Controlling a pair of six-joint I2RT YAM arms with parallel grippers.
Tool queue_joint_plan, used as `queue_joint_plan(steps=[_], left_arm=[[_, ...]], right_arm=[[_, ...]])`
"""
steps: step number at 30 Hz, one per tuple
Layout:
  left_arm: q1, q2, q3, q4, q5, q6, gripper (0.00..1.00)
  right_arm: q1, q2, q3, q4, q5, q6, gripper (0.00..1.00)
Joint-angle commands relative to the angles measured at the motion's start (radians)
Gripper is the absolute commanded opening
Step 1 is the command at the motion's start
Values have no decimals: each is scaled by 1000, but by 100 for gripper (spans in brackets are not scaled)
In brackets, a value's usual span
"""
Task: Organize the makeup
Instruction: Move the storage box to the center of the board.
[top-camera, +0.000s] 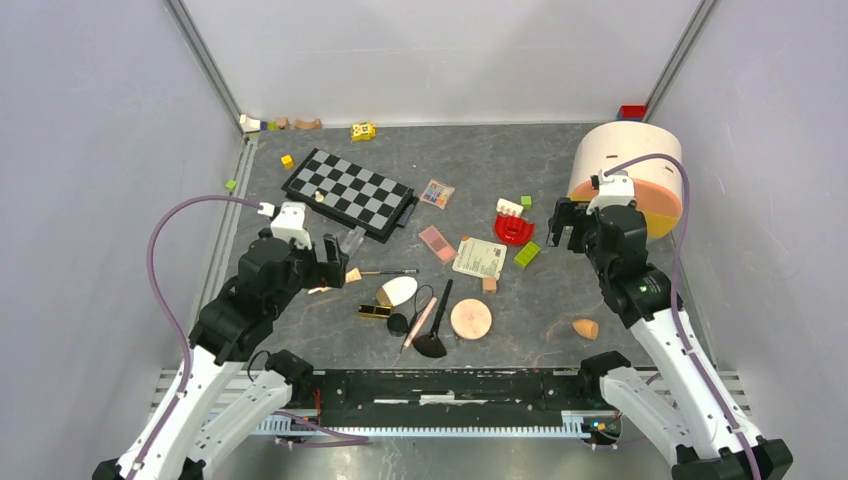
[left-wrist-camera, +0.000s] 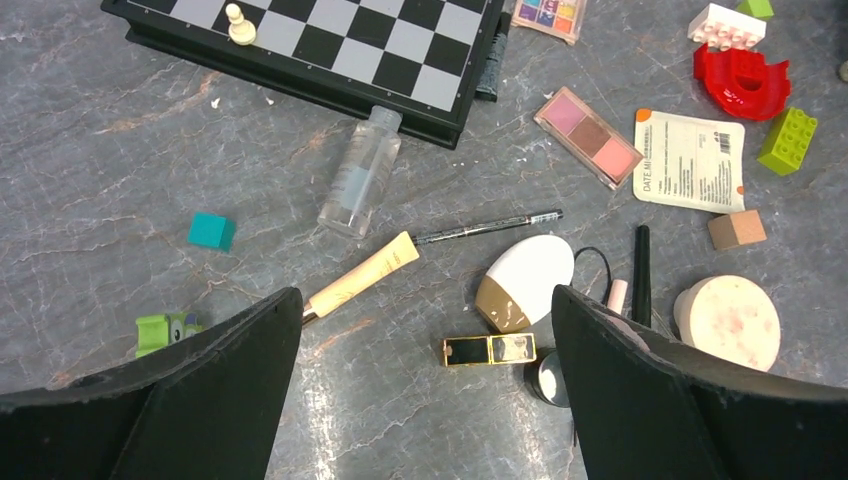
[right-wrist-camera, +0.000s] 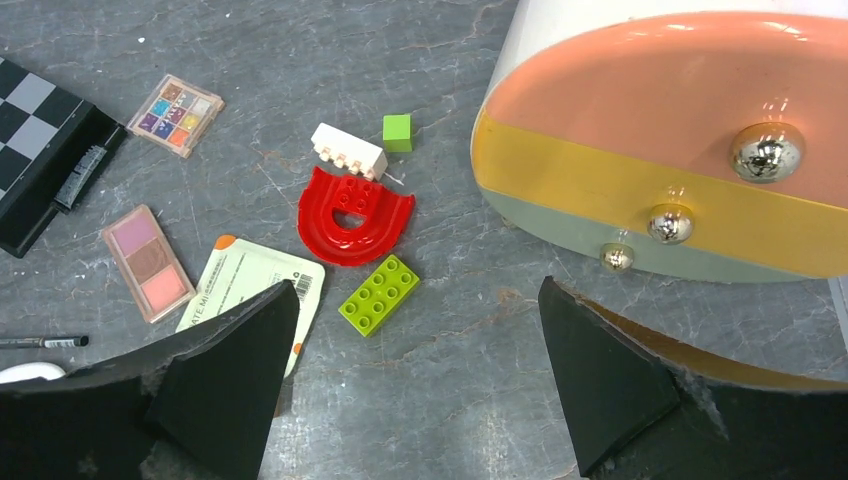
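- Top: left gripper (top-camera: 343, 262) hangs just in front of chessboard (top-camera: 350, 193); makeup (top-camera: 471, 319) strewn in front and right of the board.
- Left wrist: released, empty; beige tube (left-wrist-camera: 365, 275) nearest, so advise straddling it crosswise.
- Right wrist: right gripper (right-wrist-camera: 415, 300) released, empty, well right of chessboard.

We see a pink palette (left-wrist-camera: 588, 137) and a multicolour palette (right-wrist-camera: 175, 114). The chessboard (left-wrist-camera: 350, 45) is black-and-white checked, the bench (left-wrist-camera: 120, 150) grey-veined.
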Motion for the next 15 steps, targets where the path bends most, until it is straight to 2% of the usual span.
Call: queue_joint_plan(steps=[1, 6, 11, 15], left_arm=[[4, 19, 24, 9, -31, 24, 100], [4, 84, 90, -39, -18, -46, 100], [4, 197, 174, -152, -223, -209, 100], [4, 215, 184, -164, -215, -226, 100]], right_arm=[[-2, 12, -9, 39, -12, -3, 98], [-2, 49, 9, 12, -5, -23, 97], [-2, 59, 0, -12, 39, -27, 97], [-1, 55, -2, -36, 65, -36, 97]])
